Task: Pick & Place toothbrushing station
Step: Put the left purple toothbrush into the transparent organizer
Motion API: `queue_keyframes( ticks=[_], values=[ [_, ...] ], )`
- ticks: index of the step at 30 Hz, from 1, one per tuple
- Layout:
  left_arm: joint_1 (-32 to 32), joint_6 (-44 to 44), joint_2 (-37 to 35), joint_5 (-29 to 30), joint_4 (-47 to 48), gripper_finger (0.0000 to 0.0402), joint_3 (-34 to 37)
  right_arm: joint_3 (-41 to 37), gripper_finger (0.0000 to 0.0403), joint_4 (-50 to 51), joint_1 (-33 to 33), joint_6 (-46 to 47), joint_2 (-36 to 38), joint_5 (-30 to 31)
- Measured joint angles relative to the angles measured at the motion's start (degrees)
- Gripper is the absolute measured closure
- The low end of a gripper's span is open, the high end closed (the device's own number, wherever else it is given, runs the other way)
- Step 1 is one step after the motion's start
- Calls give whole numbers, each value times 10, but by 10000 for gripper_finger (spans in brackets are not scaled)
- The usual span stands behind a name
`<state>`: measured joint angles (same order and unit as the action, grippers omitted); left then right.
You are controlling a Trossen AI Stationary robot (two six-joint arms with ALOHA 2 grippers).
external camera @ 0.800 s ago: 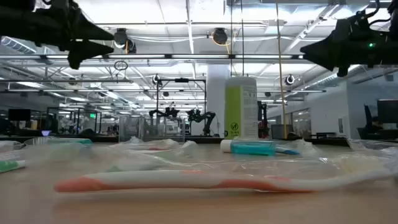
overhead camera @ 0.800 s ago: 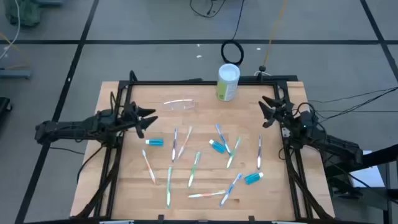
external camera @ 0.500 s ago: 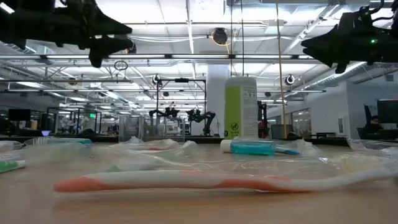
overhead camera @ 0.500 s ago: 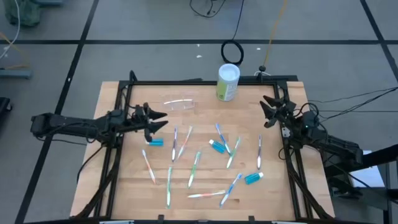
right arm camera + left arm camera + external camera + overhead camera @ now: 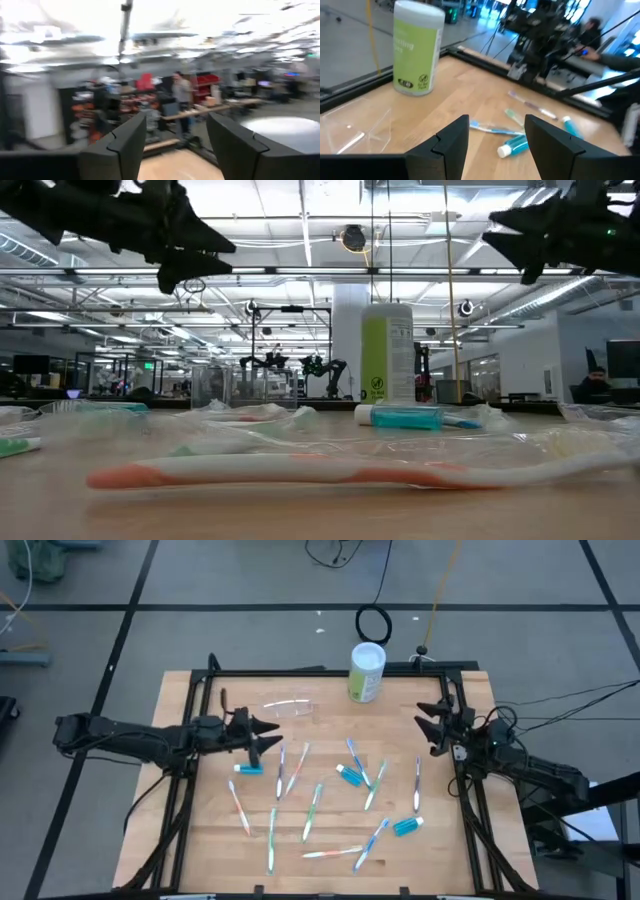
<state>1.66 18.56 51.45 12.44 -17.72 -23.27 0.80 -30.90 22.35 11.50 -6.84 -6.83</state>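
Wooden boards of the table (image 5: 330, 870) are strewn with toothbrushes (image 5: 313, 812) and blue toothpaste tubes (image 5: 408, 827), none gathered yet. The clear holder (image 5: 289, 708) lies toward 11 o'clock of the tabletop, well apart from the white-and-green canister (image 5: 366, 672) at 12 o'clock.

Over the last second the left gripper (image 5: 266, 734) has reached inward from the 9 o'clock edge, and it now hangs above the table between the holder and the nearest tube (image 5: 248, 769), jaws spread and empty. That reach suggests a first pick is being lined up, probably on the tube or a nearby brush.

The right gripper (image 5: 428, 728) has shifted sideways and up a little: it waits at 3 o'clock, raised, jaws also spread and empty.
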Motion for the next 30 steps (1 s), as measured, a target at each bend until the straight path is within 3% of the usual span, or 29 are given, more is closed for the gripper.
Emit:
queue_keyframes(
  ticks=[3, 11, 16, 21, 30],
  values=[
    [-2, 23, 38, 18, 68, 202, -30, 0, 191, -62, 0, 24, -44, -41],
    [19, 205, 127, 27, 267, 202, -83, 29, 197, -96, -22, 26, -172, -37],
    [31, 295, 178, 20, 293, 202, -83, 53, 199, -112, -38, 23, -253, -36],
    [45, 338, 229, -27, 261, 202, -83, 55, 200, -176, -41, 26, -314, -35],
    [72, 390, 301, -54, 233, 202, -83, 56, 200, -182, -41, 26, -343, -35]
  ],
)
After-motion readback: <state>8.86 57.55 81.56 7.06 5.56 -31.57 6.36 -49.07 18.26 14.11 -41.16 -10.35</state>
